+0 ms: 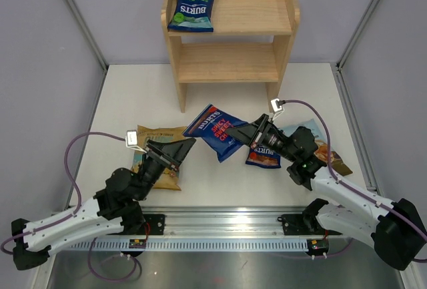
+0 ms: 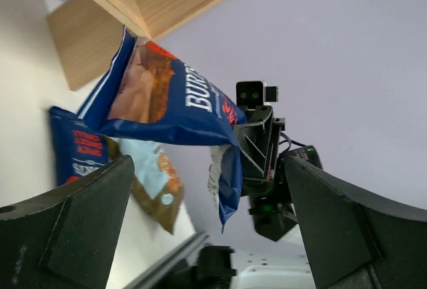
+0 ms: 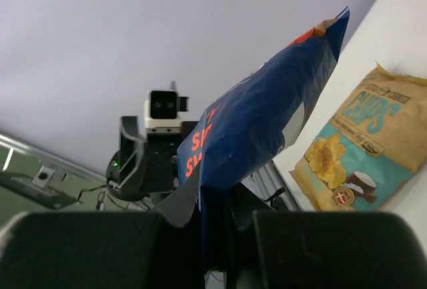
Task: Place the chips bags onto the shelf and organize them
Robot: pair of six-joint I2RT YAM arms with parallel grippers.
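Bright, even overhead light is filling the top view, and it is staying sharp edge to edge. Soft shadows are sitting under the shelf [image 1: 253, 9] tiers, with a faint one beneath the raised red-lettered Burts bag [image 1: 217, 131] on the white table [image 1: 220, 175]. In the wrist views, the left fingers [image 2: 70, 232] and right fingers [image 3: 327, 249] are rendering dark, blurry and underexposed against pale walls.

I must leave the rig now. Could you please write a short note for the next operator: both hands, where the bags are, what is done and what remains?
Left hand: open, empty, near the tan CHIPS bag.
Right hand: shut on the red-lettered Burts bag, held in the air above the table.
Done: the green-lettered Burts bag is on the top tier of the shelf, left side.
Left to do: the held bag, the tan CHIPS bag, another small Burts bag and the light-blue bag, the last two on the table under the right arm.
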